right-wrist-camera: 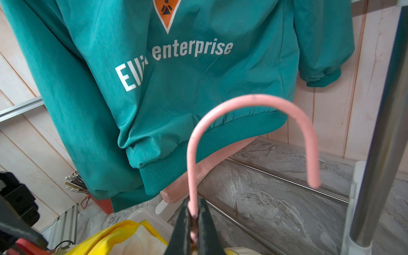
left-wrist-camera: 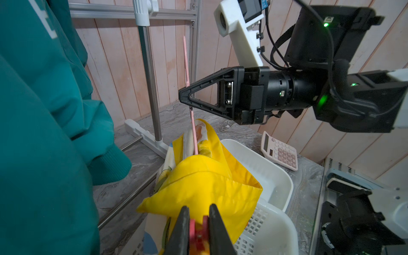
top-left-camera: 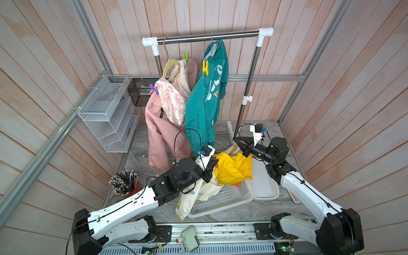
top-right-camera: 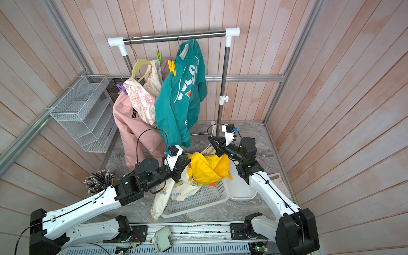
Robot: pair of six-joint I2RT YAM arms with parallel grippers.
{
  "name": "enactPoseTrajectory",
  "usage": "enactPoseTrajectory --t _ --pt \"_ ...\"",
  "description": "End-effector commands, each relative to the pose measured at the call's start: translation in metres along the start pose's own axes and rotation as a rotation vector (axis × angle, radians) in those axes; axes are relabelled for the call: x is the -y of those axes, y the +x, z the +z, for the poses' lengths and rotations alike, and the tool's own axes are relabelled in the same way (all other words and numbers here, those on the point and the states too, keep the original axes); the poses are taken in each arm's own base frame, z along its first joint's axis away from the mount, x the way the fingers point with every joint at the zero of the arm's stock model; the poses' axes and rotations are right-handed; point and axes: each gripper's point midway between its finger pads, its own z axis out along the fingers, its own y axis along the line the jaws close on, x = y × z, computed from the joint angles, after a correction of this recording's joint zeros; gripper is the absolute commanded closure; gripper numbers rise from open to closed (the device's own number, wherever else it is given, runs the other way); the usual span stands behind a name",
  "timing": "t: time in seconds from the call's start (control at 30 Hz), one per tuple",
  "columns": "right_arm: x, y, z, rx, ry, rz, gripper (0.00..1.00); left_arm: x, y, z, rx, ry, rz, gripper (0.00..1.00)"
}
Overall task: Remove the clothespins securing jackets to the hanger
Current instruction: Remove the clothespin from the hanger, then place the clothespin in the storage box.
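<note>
Three jackets are counted. The pink jacket (top-left-camera: 161, 132) and the teal jacket (top-left-camera: 205, 106) are hung side by side on the clothes rack (top-left-camera: 207, 36). The yellow jacket (top-left-camera: 234, 167) is bunched over the perforated white basket (top-left-camera: 220, 198), with its cream cartoon lining spilled over the basket's near rim.

Four clothespins are made out with certainty:
- a green clothespin (top-left-camera: 186, 56) is clipped at the top of the pink jacket
- a purple clothespin (top-left-camera: 154, 89) is clipped at that jacket's other shoulder
- a yellow clothespin (top-left-camera: 205, 68) is clipped on the teal jacket's shoulder
- a red clothespin (left-wrist-camera: 198, 236) is seen at the yellow jacket's edge

In the left wrist view the left gripper (left-wrist-camera: 198, 212) is closed narrowly on the red clothespin, one jaw on each side. The right gripper (right-wrist-camera: 193, 212) is clamped shut on the stem of a pink hanger (right-wrist-camera: 249, 101), whose hook is raised above the yellow jacket.

One white tub (top-left-camera: 265, 187) is set touching the basket. One calculator (left-wrist-camera: 279, 152) is laid beside the tub, and one cup of pencils (top-left-camera: 124, 181) is stood near the left arm.

Everything is carried on a grey marbled worktop (top-left-camera: 242, 212). It is enclosed by pale pink plank walls, on which a white wire shelf (top-left-camera: 106, 114) and a black mesh box (top-left-camera: 138, 91) are mounted
</note>
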Motion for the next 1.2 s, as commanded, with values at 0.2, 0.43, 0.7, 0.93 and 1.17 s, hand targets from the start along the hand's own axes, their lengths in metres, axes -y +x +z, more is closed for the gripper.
enactPoseTrajectory --t 0.2,0.43,0.7,0.93,1.17 --pt "0.006 -0.012 0.002 0.021 0.045 -0.005 1.00 0.000 -0.041 -0.013 0.095 -0.002 -0.005 0.91" --pt "0.013 -0.006 0.004 0.012 0.072 0.008 1.00 0.014 -0.062 -0.014 0.121 -0.036 0.103 0.93" --pt "0.024 -0.002 0.006 -0.001 0.113 0.027 1.00 0.075 -0.077 -0.002 0.193 0.084 0.189 0.93" --pt "0.028 0.000 0.006 0.001 0.130 0.057 1.00 0.155 -0.032 0.045 0.202 0.291 0.140 0.92" --pt "0.028 -0.001 0.004 -0.001 0.138 0.066 1.00 0.194 0.013 0.086 0.180 0.399 0.112 0.92"
